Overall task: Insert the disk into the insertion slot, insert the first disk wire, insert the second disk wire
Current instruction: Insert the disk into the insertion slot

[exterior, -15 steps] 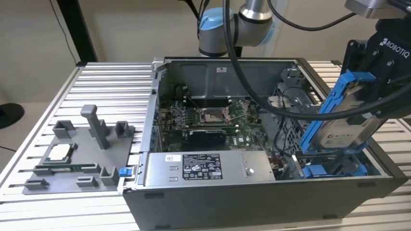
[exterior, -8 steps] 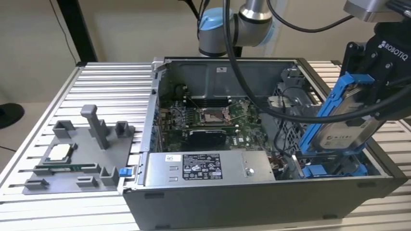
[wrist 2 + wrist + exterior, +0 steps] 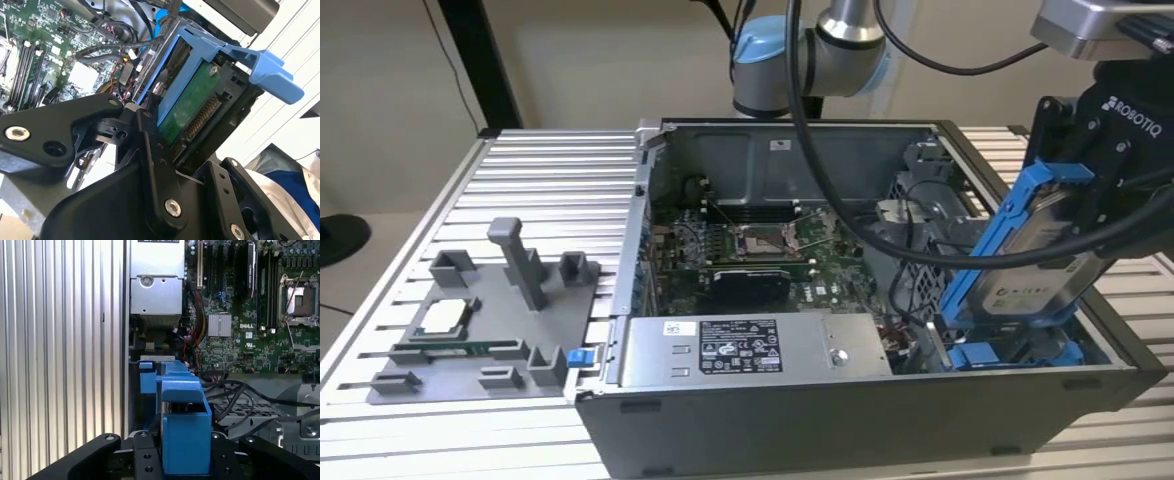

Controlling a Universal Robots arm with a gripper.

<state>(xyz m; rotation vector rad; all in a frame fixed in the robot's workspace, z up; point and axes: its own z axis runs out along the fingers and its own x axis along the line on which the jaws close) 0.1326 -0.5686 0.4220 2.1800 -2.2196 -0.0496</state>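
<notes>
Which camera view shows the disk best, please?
The exterior view: the disk appears nearly whole, tilted, framed by its blue carrier. The second wrist view shows its green circuit board and connector edge; the first wrist view shows the carrier end-on.

My counter is ribbed silver metal; behind it a plain beige wall, a black upright post, pale floor at the exterior view's left
</notes>
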